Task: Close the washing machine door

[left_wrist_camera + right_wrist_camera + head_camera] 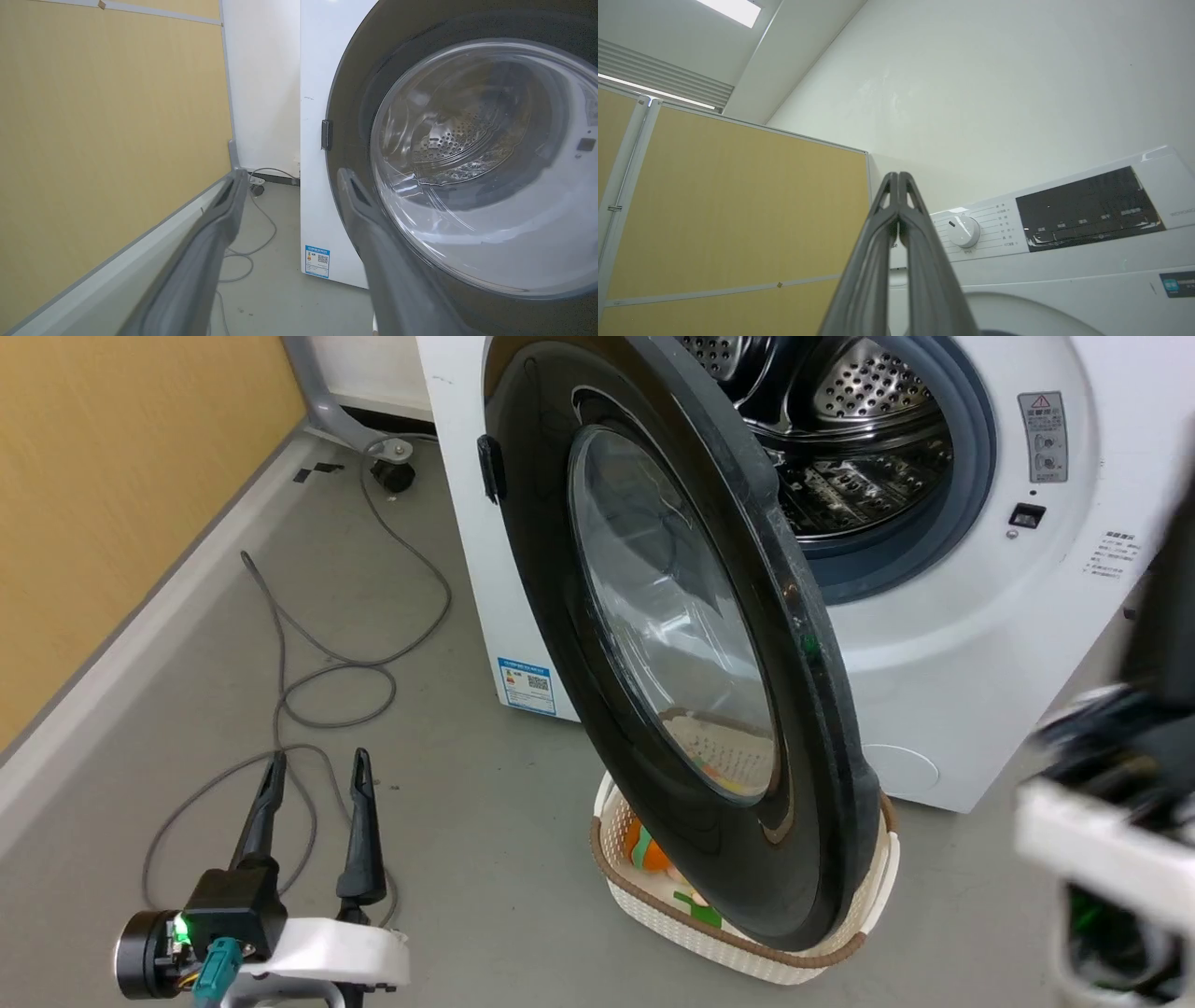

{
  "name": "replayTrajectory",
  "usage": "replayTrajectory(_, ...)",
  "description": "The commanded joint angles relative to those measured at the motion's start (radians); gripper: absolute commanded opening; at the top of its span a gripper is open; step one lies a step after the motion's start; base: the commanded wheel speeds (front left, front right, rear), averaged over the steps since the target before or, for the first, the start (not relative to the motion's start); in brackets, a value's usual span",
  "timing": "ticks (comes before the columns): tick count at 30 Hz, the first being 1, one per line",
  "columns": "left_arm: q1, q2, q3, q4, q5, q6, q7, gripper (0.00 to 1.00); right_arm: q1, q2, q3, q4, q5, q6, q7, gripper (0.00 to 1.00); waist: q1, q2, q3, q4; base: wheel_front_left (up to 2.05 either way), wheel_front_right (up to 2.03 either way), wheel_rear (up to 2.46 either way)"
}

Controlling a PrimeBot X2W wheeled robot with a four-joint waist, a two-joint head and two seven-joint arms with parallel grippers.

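Black and glossy, the washing machine door stands swung out from the washing machine. We would push near its free rim with our right gripper, fingers together and empty; the fingers of our left gripper are spread, empty, at seven o'clock. A basket at six o'clock crowds that edge.

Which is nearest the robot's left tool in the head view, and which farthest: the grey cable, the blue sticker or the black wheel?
1. Grey cable: on the floor, just beyond the left tool.
2. Blue sticker: low on the washing machine front, off to the right.
3. Black wheel: far back by the wall.
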Motion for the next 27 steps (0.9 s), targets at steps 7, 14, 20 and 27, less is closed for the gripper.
replayTrajectory(7,0.022,-0.042,0.047,0.008,0.042,-0.038,-0.004,1.00,0.002,-0.137,0.326,-0.031,0.061,0.001,-0.003,0.00,0.0000,0.0000,-0.001,-0.010,0.00,0.00,0.00)
replayTrajectory(14,0.020,-0.067,0.079,0.009,0.069,-0.061,-0.004,1.00,0.012,-0.250,0.577,0.064,0.065,0.001,-0.003,0.00,0.0000,0.0000,0.001,-0.029,0.00,0.00,0.00)
replayTrajectory(20,0.019,-0.081,0.096,0.004,0.084,-0.071,-0.004,1.00,0.041,-0.279,0.672,0.145,0.053,0.001,-0.003,0.00,0.0000,0.0000,0.011,-0.040,0.00,0.00,0.00)
replayTrajectory(27,0.015,-0.095,0.119,-0.004,0.101,-0.080,-0.004,1.00,0.092,-0.300,0.690,0.252,0.024,0.001,-0.003,0.00,0.0000,0.0000,0.037,-0.063,0.00,0.00,0.00)
